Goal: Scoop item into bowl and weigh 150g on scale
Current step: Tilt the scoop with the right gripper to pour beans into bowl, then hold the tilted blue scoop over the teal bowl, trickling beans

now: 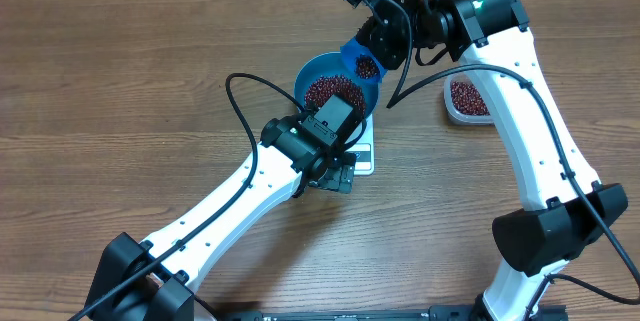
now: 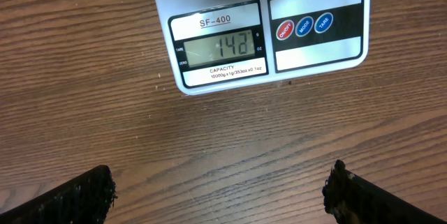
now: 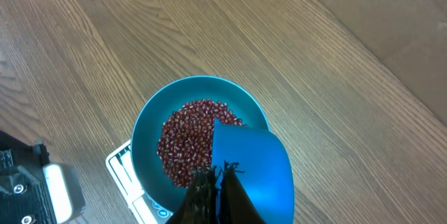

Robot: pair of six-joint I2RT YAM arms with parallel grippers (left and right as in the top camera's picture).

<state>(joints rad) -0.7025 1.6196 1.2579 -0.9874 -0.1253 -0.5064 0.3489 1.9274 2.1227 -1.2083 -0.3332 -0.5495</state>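
Left wrist view: the left gripper hangs empty with its fingers wide apart, and at 12 o'clock the display reads 142. The margin is therefore small. A full tip of the bean-loaded scoop, which the right gripper clamps by the handle at the bowl's 4 o'clock rim in the right wrist view, would likely overshoot, and loose beans could bounce out. Materials, near to far: rough black fingers, matte wood-grain table, glossy white square plastic scale, smooth round teal bowl seated on it, tiny red-brown beans heaped inside.
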